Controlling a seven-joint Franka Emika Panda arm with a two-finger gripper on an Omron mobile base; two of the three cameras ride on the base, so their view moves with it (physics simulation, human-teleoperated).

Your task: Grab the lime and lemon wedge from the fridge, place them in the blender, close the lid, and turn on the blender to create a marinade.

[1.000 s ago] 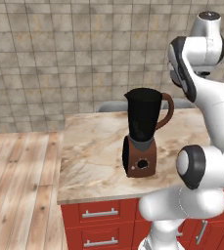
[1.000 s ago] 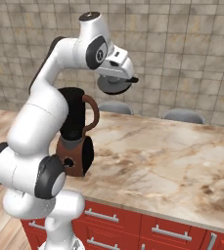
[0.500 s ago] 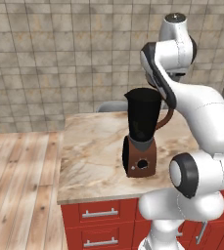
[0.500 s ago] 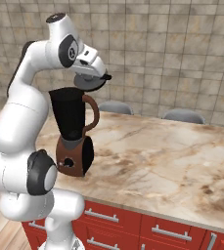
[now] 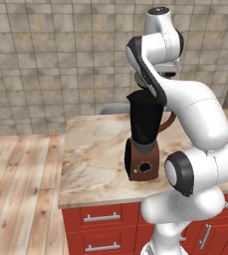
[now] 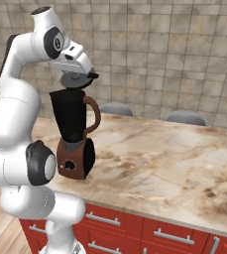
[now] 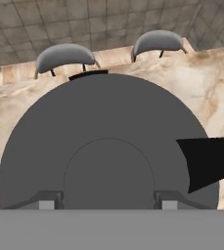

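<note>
The blender stands on the marble counter, its brown base under a tall black jug with a curved brown handle. Just above the jug's open top hangs the dark grey round lid, held tilted. My gripper is shut on the lid's centre knob, one fingertip on each side of it. In the hand view the lid's black tab lies over its edge at the right. The lime, the lemon wedge and the fridge are out of view.
Two grey stool seats stand beyond the counter's far edge, in front of a tiled wall. Red drawers run under the counter. Wooden floor lies to the left, and bare counter stretches right of the blender.
The arm has swung sideways with the lid, from beside the blender to right over the jug's top. The blender has not moved and the grip is unchanged.
</note>
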